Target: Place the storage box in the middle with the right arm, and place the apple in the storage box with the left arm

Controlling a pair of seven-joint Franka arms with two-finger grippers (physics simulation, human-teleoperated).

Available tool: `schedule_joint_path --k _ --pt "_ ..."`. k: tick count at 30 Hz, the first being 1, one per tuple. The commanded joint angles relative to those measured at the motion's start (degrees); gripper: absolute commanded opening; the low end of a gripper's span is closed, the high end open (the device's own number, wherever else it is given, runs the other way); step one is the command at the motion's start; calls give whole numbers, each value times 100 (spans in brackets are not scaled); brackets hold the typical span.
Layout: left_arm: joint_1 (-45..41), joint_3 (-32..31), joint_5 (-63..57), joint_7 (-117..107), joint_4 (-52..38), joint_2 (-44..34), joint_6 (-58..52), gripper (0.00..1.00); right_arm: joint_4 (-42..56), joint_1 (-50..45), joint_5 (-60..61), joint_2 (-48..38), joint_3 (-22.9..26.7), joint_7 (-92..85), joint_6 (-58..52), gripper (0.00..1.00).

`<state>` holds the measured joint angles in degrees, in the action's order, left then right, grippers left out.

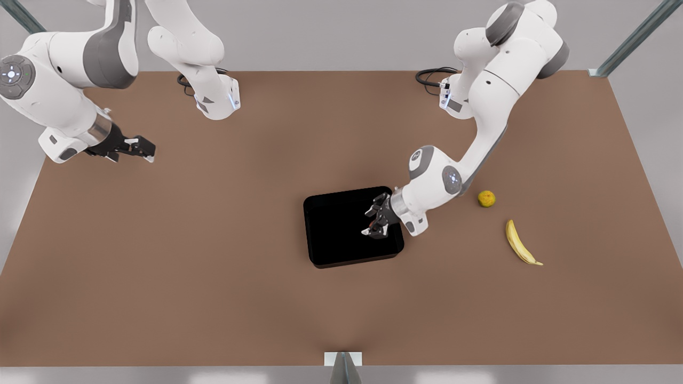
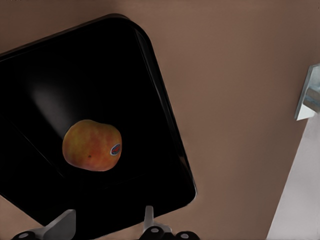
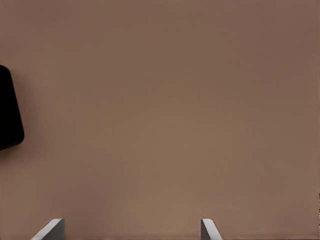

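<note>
The left hand [image 1: 375,220], fingers spread and released, hovers over the storage box [image 1: 331,250]; the apple [image 2: 92,145] lies inside it. The right hand [image 1: 140,148], also released, waits well apart above the surface [image 1: 213,298].

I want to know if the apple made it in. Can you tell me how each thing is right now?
storage box: mid-table, upright.
apple: resting inside the box, let go.
left claw: open, above the box.
right claw: open, waiting off to the side.
banana: lying flat.
yellow fruit: on the table.
</note>
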<state>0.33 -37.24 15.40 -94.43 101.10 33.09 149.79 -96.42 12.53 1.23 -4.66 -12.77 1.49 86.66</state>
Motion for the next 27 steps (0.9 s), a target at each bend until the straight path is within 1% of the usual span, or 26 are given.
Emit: schedule_joint_path --k 1,3,4,5,6,7,8,10,11,12,13,14,16,17,18,19,20,21,23,24,27 --pt "2 -3 -335 -49 -3 13 6 100 10 12 0 0 3 1 0 100" --pt "2 -11 -335 -198 -12 -40 50 100 36 4 -8 0 3 1 9 100" --pt "2 41 -327 -198 -213 -119 -107 100 18 -14 -8 0 3 1 9 100" --pt "2 103 -318 -172 -582 -180 -695 100 27 -14 0 0 3 1 9 100" --pt "11 410 -283 -137 -969 -216 -995 100 18 -5 -8 -9 3 1 9 100" --pt "2 744 -134 -146 -1057 -426 -1127 100 18 -5 -8 -9 3 1 9 100" --pt "-15 1236 -203 -14 -1172 -681 -1540 100 10 -5 -8 0 3 1 9 100" --pt "-42 1728 -458 2655 -1163 -1156 -2656 100 18 4 -8 0 3 1 9 100" --pt "-68 1843 -1274 3931 -1137 -1349 -3280 100 10 4 -8 0 3 1 9 100" --pt "-68 1852 -1609 4739 -1075 -1507 -3544 100 10 -5 -8 0 3 1 9 100" --pt "-103 2045 -1698 5600 -795 -1832 -3694 100 18 -5 -8 -9 3 1 9 100" --pt "-393 2502 -1698 6182 -469 -2202 -3764 100 18 -5 -8 -18 3 1 9 100" --pt "-411 2924 -1514 7296 -451 -2456 -4360 100 36 -5 0 -27 3 1 9 100" --pt "-411 3310 -1399 8203 -530 -2694 -5222 100 36 4 0 -27 3 1 9 100" --pt "-402 3425 -1373 8484 -837 -2773 -5767 100 36 4 0 -27 3 1 9 100" --pt "-393 3592 -1293 8915 -1286 -2712 -6321 100 45 4 0 -27 3 1 9 100" --pt "-376 3662 -1302 9258 -1409 -2729 -6541 100 45 -5 0 -35 3 1 9 100" --pt "-376 3838 -1320 9285 -1549 -2686 -6471 100 36 -5 0 -35 3 1 17 100" --pt "-367 3759 -1302 9276 -2314 -2018 -6621 100 36 -14 -8 -27 -6 1 26 100" --pt "-358 3759 -1293 9267 -2525 -1851 -6664 100 18 -5 -8 -27 -6 1 79 100" --pt "-340 3750 -1285 9259 -2569 -1771 -6673 100 1 -40 -8 -9 -15 -8 97 100"
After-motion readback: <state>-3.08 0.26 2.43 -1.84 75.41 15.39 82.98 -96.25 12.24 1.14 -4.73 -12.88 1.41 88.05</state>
